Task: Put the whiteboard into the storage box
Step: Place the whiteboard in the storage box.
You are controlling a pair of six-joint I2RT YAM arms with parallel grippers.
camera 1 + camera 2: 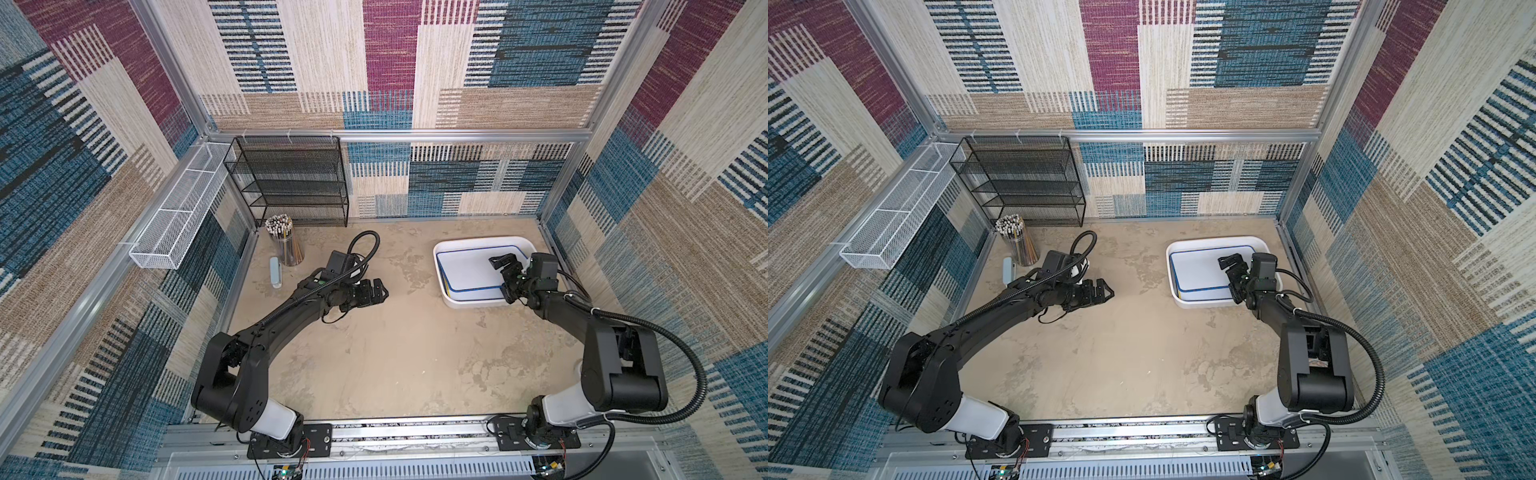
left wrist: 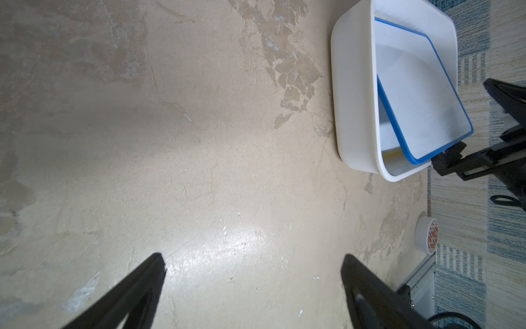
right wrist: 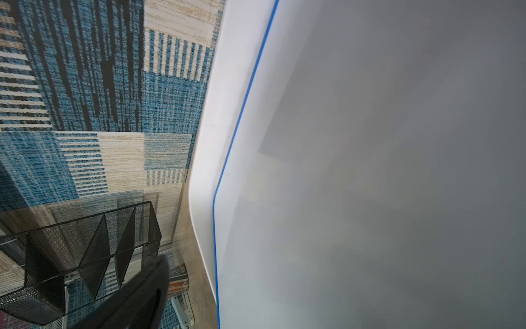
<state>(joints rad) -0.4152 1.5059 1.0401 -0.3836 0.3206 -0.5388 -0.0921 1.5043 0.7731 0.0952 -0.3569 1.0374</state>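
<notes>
The right gripper (image 1: 500, 279) has its fingers spread wide, clasping nothing, just above the blue-rimmed white rectangular whiteboard (image 1: 469, 270). The board lies inside the glossy white plastic storage box (image 1: 473, 242) near the far right corner of the tabletop (image 1: 395, 353). In the left wrist view one corner of the board seems to ride over the box rim beside those fingers, so it may not be fully seated. A yellow-edged board (image 2: 391, 153) shows beneath it. The left gripper (image 1: 383, 291), fingers likewise parted and empty, hovers over the tabletop's middle. The placing looks essentially done; only withdrawal, perhaps a nudge, remains.
</notes>
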